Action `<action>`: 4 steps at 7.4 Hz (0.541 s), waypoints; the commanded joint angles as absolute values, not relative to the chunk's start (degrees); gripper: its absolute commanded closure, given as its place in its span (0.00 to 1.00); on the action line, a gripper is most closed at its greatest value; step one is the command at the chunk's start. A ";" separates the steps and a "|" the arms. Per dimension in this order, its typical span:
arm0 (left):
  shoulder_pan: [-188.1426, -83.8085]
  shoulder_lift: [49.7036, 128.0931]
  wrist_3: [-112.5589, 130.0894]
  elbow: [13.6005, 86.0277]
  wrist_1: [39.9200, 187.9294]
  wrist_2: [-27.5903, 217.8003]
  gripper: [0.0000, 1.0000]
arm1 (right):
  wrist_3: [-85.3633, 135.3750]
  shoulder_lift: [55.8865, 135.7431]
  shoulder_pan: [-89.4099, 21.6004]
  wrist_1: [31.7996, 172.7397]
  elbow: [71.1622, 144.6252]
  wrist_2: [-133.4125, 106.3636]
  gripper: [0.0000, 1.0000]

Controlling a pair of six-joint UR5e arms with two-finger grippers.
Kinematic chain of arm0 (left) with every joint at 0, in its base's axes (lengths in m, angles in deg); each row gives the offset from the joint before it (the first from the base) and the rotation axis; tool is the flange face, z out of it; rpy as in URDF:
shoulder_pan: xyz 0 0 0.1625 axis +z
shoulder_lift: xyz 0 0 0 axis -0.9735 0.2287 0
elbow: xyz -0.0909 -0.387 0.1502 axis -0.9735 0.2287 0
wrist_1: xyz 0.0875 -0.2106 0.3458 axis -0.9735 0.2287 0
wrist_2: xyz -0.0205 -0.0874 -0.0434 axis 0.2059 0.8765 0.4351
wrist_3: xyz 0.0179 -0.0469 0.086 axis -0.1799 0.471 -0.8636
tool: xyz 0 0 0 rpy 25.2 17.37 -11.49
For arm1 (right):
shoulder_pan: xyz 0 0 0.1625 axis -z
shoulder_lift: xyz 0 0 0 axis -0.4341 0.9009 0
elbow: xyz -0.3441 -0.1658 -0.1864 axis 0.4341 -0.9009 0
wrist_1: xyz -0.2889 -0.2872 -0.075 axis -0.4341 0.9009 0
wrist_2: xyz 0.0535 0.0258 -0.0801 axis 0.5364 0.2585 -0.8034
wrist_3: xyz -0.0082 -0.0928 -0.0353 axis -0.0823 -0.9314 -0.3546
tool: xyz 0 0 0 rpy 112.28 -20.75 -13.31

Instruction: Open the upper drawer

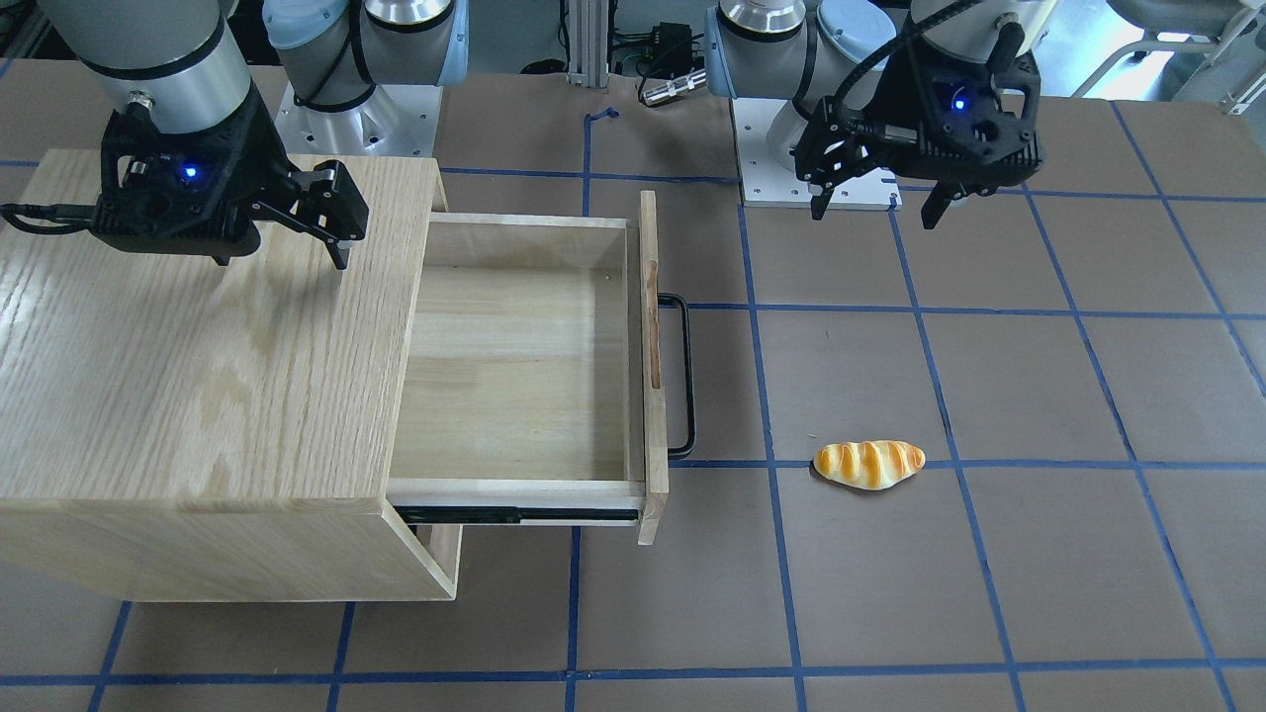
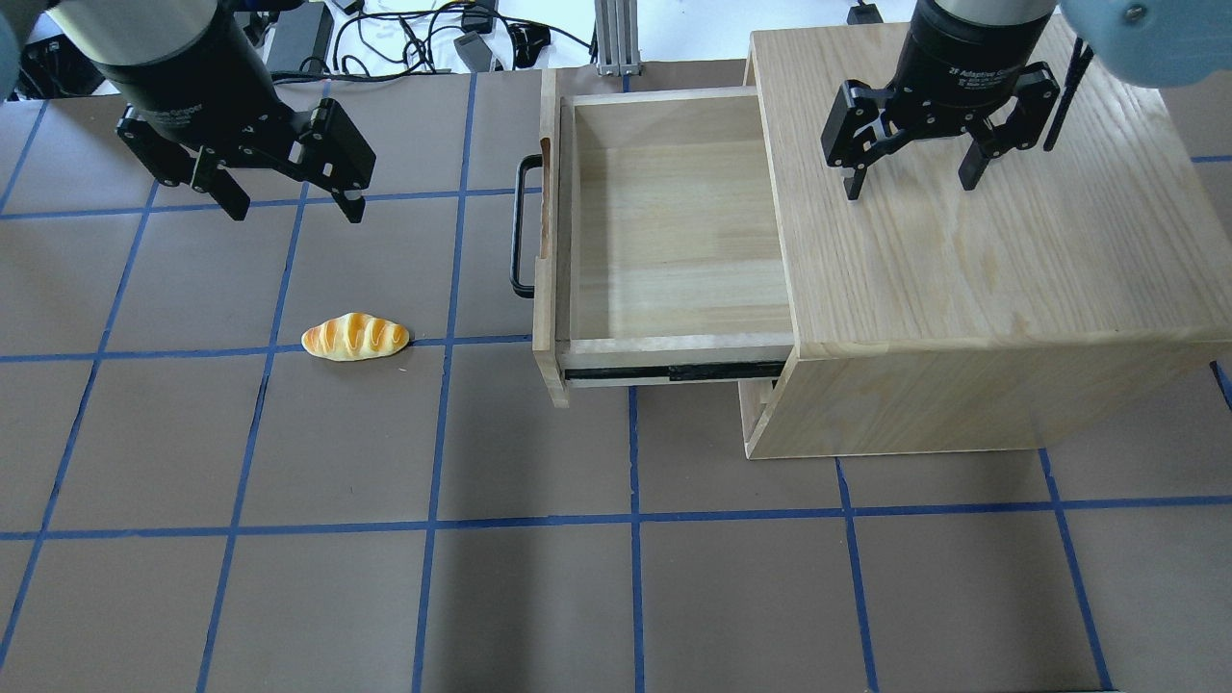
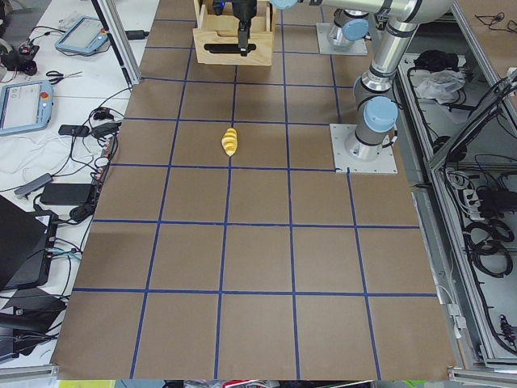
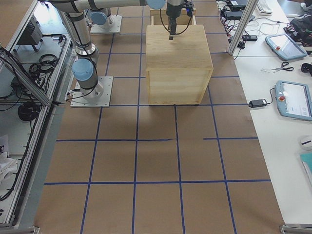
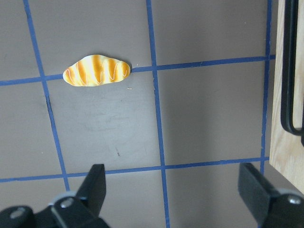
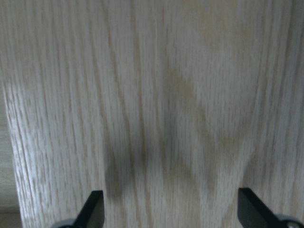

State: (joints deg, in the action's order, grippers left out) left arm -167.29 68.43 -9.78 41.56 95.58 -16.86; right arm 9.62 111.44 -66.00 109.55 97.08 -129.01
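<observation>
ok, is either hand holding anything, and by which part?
Nothing held: left hand open above the brown table, right hand open above the oak-grain wooden cabinet, black metal bar handle free.

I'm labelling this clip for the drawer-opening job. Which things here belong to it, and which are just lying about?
Job: upper drawer, pulled out and empty; its black bar handle; the cabinet.
Lying about: bread roll on the table, apart from the drawer.
</observation>
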 commanded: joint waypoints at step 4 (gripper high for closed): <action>-165.64 67.81 -10.10 41.11 95.64 -15.37 0.00 | 9.56 111.44 -66.03 109.55 97.08 -129.01 0.00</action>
